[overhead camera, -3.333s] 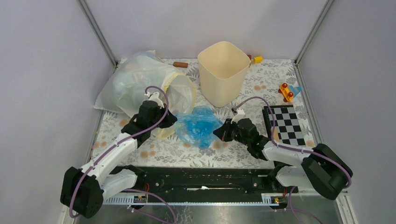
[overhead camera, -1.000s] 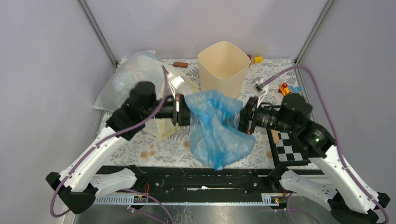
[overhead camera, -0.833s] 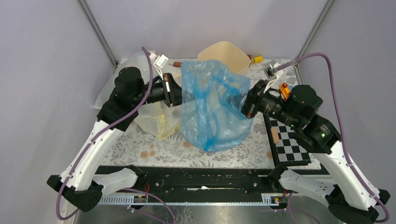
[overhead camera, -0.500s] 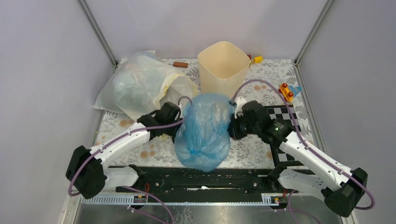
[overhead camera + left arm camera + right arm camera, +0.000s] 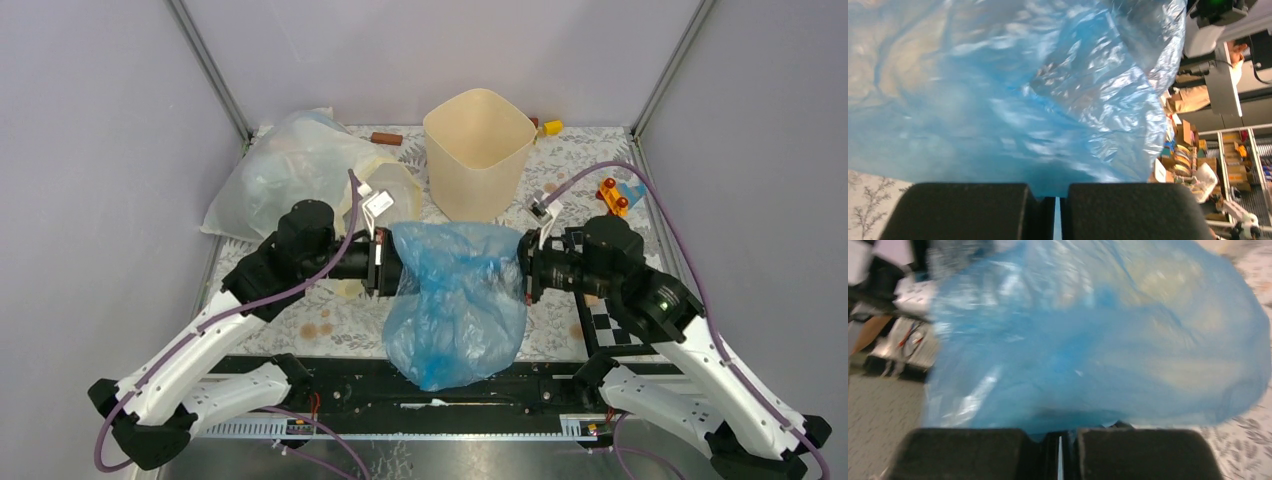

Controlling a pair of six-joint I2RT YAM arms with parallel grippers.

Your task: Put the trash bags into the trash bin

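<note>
Trash bag [image 5: 455,300]: thin, crinkly, translucent light blue, hung in the air between left hand [image 5: 385,262] and right hand [image 5: 524,270], both pinched tight on its top edge, just in front of the cream trash bin [image 5: 478,160], which is upright on the table [image 5: 570,160]. Big clear-yellow bag [image 5: 290,180] lies left, contents unclear.

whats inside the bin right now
Only bare cream walls show inside the bin; the blue bag hangs outside, in front of it. The near wall hides the bin's lowest part.
</note>
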